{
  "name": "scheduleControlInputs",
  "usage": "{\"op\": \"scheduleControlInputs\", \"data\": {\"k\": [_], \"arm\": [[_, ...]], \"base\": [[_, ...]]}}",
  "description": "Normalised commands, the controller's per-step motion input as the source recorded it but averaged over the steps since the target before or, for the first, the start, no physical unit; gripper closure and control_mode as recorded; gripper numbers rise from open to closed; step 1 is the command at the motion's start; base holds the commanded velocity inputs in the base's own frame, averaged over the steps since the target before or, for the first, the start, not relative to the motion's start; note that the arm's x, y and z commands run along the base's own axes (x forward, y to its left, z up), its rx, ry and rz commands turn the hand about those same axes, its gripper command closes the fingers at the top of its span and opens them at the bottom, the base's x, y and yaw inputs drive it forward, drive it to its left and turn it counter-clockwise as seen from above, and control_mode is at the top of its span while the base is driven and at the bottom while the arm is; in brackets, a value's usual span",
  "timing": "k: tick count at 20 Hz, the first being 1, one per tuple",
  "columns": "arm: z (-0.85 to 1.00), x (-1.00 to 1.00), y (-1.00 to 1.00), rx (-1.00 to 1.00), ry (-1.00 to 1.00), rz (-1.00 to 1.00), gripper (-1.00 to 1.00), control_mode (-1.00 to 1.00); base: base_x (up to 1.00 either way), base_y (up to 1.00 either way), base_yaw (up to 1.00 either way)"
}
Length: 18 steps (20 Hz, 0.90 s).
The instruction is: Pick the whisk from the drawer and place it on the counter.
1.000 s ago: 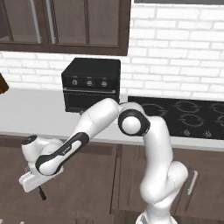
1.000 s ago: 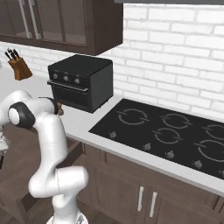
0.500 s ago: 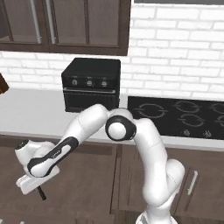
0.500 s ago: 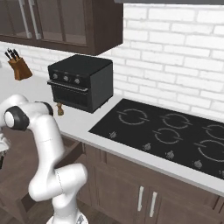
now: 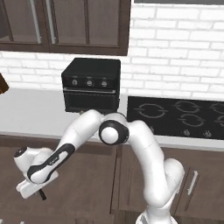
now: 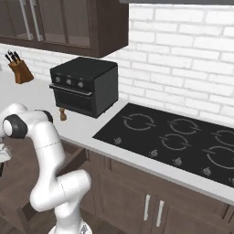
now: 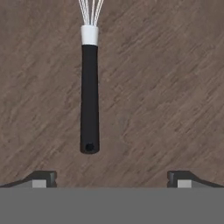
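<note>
Here the whisk [image 7: 89,96] lies on the drawer [image 7: 166,87] floor, beyond the wide-open fingers [image 7: 40,178], nearer the left one.

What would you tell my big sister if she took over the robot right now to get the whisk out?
Gripper: open, holding nothing, fingertips spread wide, hanging low in front of the cabinets in the left base view.
Whisk: lying on the brown wood floor of the drawer, black handle pointing toward the gripper, a bit to one side of the gap's middle.
Counter: no whisk on it yet.
Done: the gripper is above the whisk.
Left: centre over the handle, go down, close, lift, set it on the counter.
</note>
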Motion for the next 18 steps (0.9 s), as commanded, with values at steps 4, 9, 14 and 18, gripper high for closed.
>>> {"op": "scheduleControlInputs", "data": {"k": [4, 9, 14, 18], "arm": [[-0.39, 0.14, 0.05, 0.0, -0.09, -0.01, -1.0, -1.0], [-0.3, 0.25, 0.23, 0.0, -0.06, -0.01, -1.0, -1.0], [-0.3, 0.28, 0.23, 0.0, -0.01, -0.02, 1.0, -1.0], [-0.45, 0.18, 0.02, 0.0, 0.0, 0.0, 1.0, -1.0]], "base": [[0.0, 0.0, 0.0], [0.0, 0.0, 0.0], [0.0, 0.0, 0.0], [0.0, 0.0, 0.0]]}}
